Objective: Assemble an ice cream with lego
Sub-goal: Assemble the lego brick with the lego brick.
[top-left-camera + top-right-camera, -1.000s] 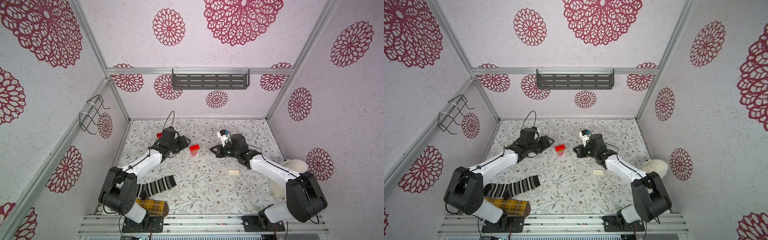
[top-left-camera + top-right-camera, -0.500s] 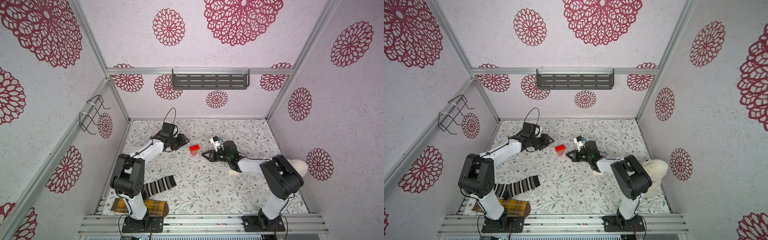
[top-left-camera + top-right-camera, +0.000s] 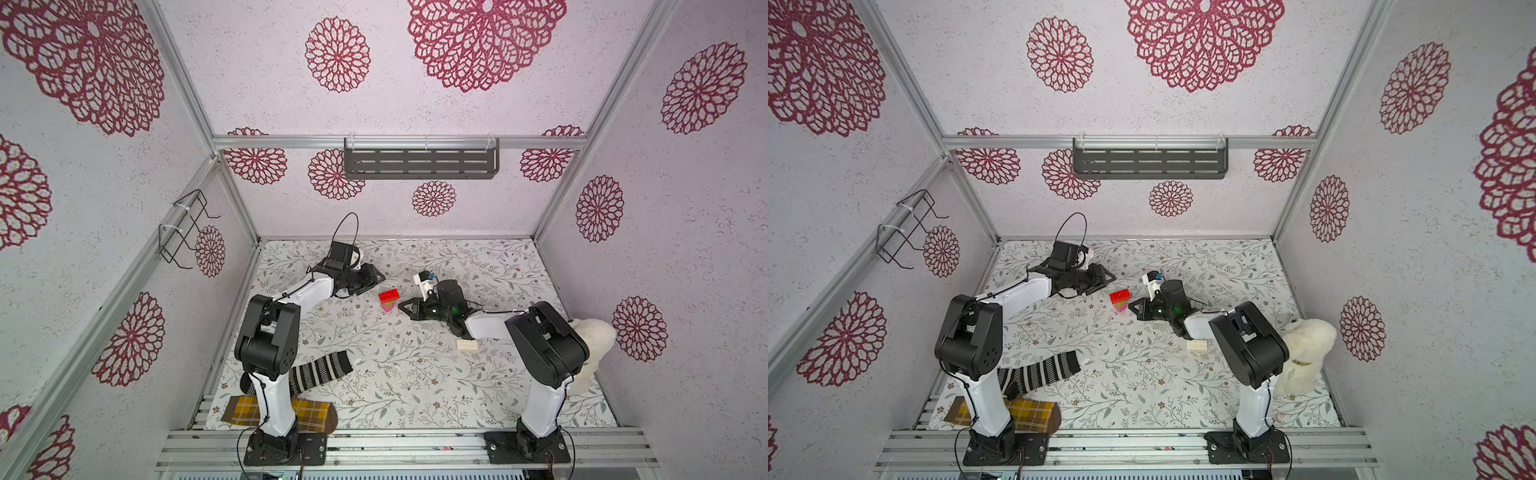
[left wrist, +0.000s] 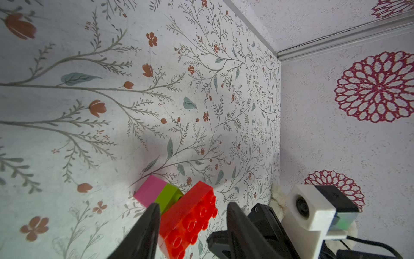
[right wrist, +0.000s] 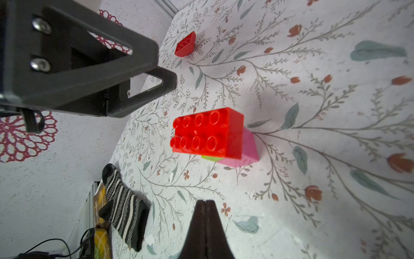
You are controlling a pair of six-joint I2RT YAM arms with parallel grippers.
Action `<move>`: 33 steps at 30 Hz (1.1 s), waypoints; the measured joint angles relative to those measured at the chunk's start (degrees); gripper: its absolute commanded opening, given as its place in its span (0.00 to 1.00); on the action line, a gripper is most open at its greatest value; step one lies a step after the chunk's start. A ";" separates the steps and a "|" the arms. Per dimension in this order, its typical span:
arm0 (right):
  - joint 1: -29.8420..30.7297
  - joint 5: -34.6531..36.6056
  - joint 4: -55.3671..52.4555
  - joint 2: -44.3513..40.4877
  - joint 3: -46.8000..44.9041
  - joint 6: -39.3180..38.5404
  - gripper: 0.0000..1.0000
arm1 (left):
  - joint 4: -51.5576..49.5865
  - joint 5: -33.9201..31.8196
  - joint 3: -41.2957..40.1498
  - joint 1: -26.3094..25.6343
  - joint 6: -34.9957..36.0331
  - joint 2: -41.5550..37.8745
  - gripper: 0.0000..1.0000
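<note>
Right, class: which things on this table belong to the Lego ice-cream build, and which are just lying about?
Belong to the build:
part-built stack, red brick on green and pink
loose white brick
loose red brick

Just lying about:
striped sock
yellow checked sock
white plush toy

lego stack (image 4: 188,222): cut off at edge | plaid sock (image 3: 311,413): partly behind left arm (image 3: 270,332)

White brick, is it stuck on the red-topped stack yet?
No, the white oblong plastic brick lies alone on the table, away from the red-topped pink-and-green brick stack.
</note>
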 measured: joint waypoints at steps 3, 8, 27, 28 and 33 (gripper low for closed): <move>0.00 0.44 -0.90 0.33 1.44 -0.63 0.00 | 2.21 1.07 0.04 -0.07 -0.20 1.73 0.52; 0.00 0.66 -2.12 1.99 3.28 -1.25 0.00 | 3.67 2.01 0.00 -0.44 -0.46 4.04 0.52; 0.00 1.64 -6.67 5.31 8.15 -2.73 0.00 | 10.86 4.59 -4.61 -1.68 -3.04 4.04 0.52; 0.00 1.62 -6.71 5.42 8.33 -2.73 0.00 | 10.91 4.57 -4.72 -1.70 -3.06 4.04 0.52; 0.00 1.62 -7.15 6.21 9.27 -3.15 0.00 | 11.39 4.57 -5.16 -1.73 -3.28 4.00 0.52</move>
